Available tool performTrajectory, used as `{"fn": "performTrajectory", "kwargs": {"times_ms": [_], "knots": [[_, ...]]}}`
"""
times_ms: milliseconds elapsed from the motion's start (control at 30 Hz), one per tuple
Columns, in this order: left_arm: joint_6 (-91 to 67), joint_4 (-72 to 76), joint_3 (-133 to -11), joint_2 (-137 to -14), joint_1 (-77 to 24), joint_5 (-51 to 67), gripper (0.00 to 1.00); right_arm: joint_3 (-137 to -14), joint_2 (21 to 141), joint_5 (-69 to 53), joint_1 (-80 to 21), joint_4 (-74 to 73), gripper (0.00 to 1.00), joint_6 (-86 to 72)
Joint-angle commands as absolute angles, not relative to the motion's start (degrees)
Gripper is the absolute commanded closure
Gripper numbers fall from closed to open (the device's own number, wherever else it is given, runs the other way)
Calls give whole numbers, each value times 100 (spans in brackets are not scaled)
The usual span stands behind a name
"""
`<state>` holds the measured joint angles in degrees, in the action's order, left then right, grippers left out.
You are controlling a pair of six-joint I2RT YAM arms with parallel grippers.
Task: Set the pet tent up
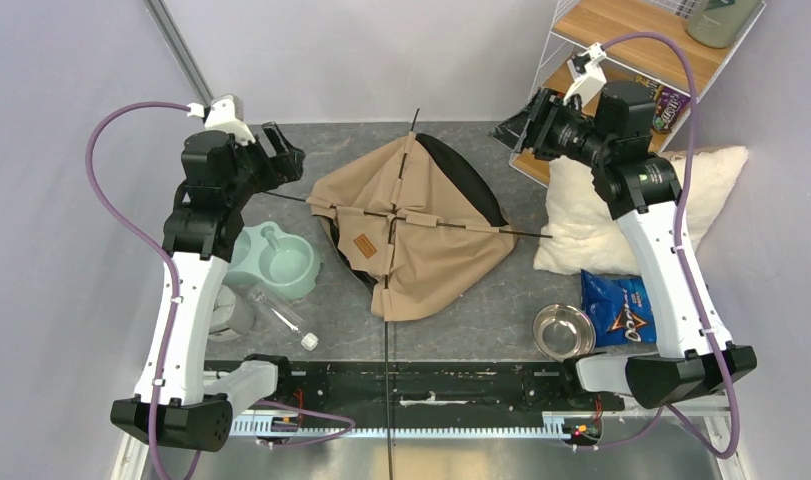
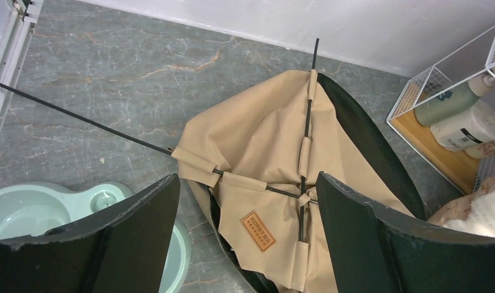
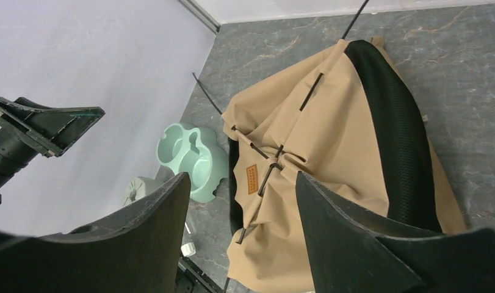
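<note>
The pet tent (image 1: pixel 421 235) lies collapsed flat in the middle of the table, tan fabric over a black base, with two thin black poles (image 1: pixel 393 215) crossing on top and a small brown label patch (image 1: pixel 362 246). Its poles stick out past the fabric on all sides. In the left wrist view the pet tent (image 2: pixel 263 146) lies below and ahead. In the right wrist view the pet tent (image 3: pixel 330 140) lies beneath. My left gripper (image 1: pixel 286 155) hangs open above the table, left of the tent, holding nothing. My right gripper (image 1: pixel 526 125) is open, raised at the tent's far right.
A mint double pet bowl (image 1: pixel 276 262) and a clear bottle (image 1: pixel 277 312) lie left of the tent. A steel bowl (image 1: pixel 563 330), a blue chip bag (image 1: pixel 618 308) and a fluffy white pillow (image 1: pixel 581 215) sit at right. A wire shelf (image 1: pixel 641 60) stands at back right.
</note>
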<state>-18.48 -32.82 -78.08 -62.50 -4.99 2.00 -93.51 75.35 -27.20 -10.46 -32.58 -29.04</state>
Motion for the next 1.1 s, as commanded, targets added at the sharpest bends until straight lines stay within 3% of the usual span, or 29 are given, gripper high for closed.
{"fn": "performTrajectory", "kwargs": {"times_ms": [0, 367, 633, 1067], "knots": [[-1847, -3148, -7754, -6107, -503, 262, 11, -9262, 7588, -2628, -1397, -2721, 28, -2900], [-1913, -3089, -7603, -6209, -506, 828, 9, -8805, 8353, -158, -3082, -1907, 31, -2533], [-2021, -3050, -7656, -6532, -503, 1035, 11, -9346, 9866, 1209, -3705, -1662, 50, -2534], [-2300, -2996, -7577, -6942, -508, 1146, 15, -9567, 11662, 1875, -3806, -47, 57, -2898]]}}
